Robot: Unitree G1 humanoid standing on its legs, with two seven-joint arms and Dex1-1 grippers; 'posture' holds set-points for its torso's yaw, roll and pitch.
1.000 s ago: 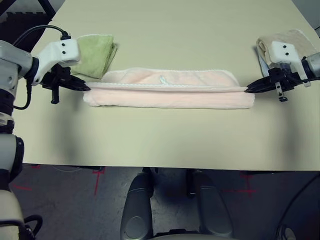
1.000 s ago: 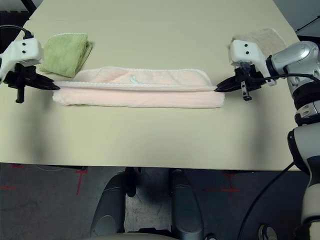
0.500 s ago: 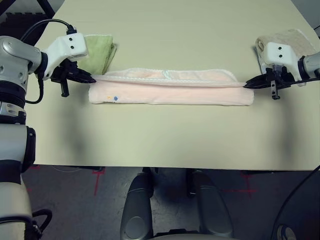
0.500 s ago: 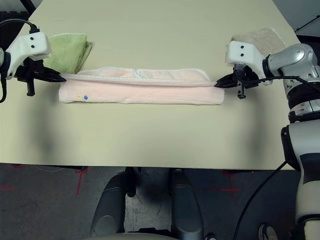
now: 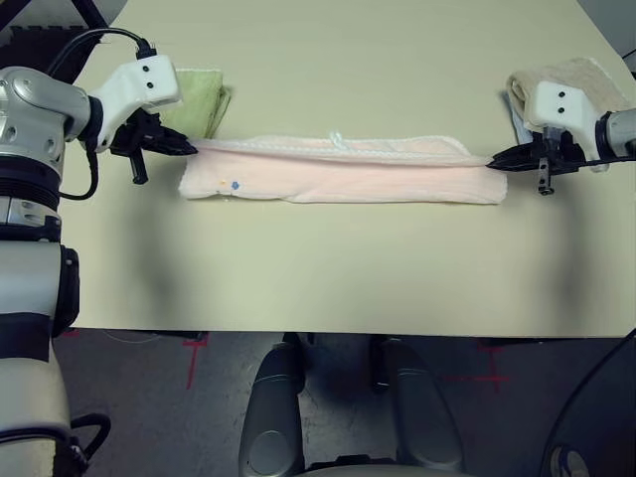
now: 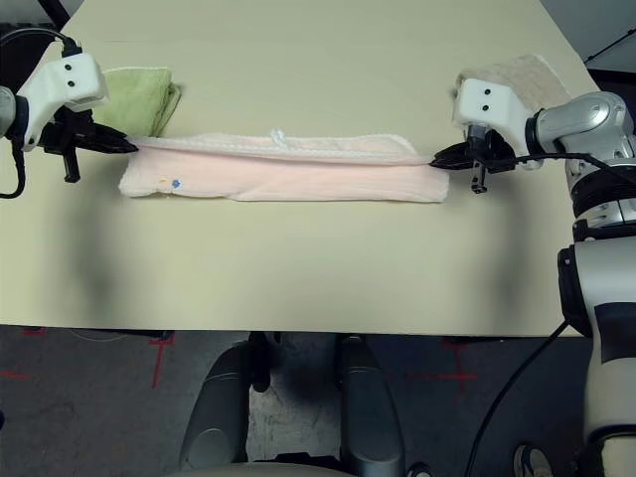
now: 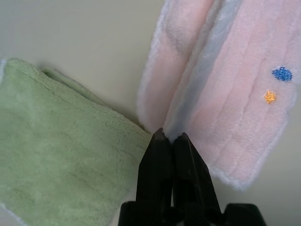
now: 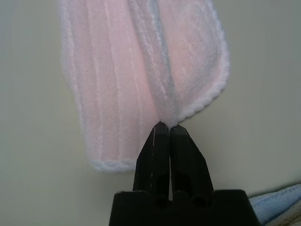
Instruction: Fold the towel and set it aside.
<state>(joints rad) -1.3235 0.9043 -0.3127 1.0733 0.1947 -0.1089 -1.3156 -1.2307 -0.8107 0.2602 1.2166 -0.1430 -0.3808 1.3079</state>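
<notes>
Pink towel (image 5: 343, 179) in the middle of the worktop (image 5: 348, 268) had its pinched edge pulled a bit farther away. Left fingers (image 7: 171, 136) and right fingers (image 8: 170, 126) each pinched an end, so the fold seemed nearly ready to lay down.

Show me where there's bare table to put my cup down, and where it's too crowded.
Bare table lies in front of the pink towel, toward the robot, and beyond it, between the green cloth and the beige one. It's crowded at the towel's ends: the left pincer sits beside the green cloth, the right pincer near the beige.
</notes>
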